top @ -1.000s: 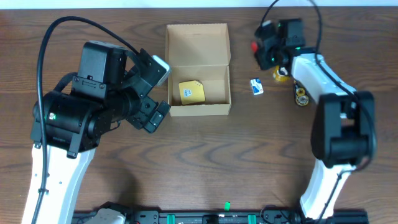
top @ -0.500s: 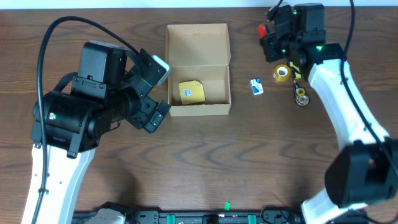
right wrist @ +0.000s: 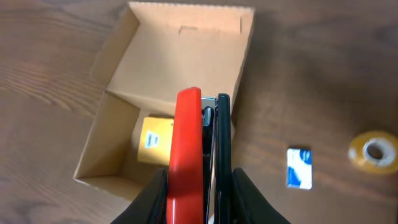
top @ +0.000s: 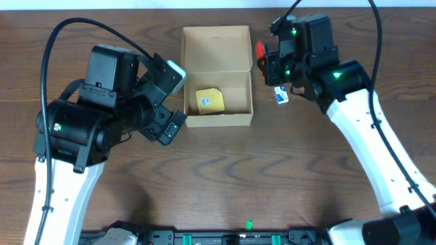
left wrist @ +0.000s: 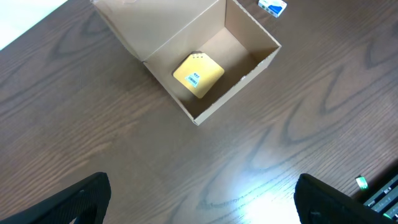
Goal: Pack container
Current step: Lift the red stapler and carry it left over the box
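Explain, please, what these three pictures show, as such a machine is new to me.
These are two robot arms at a wooden table, each ending in a two-finger gripper. One picture looks down from above; the other two come from cameras on the wrists. An open cardboard box holds a yellow pad; a small blue-and-white packet and a tape roll lie to its right. The left gripper is open and empty beside the box. The right gripper is shut on a red-and-black tool, probably a stapler.
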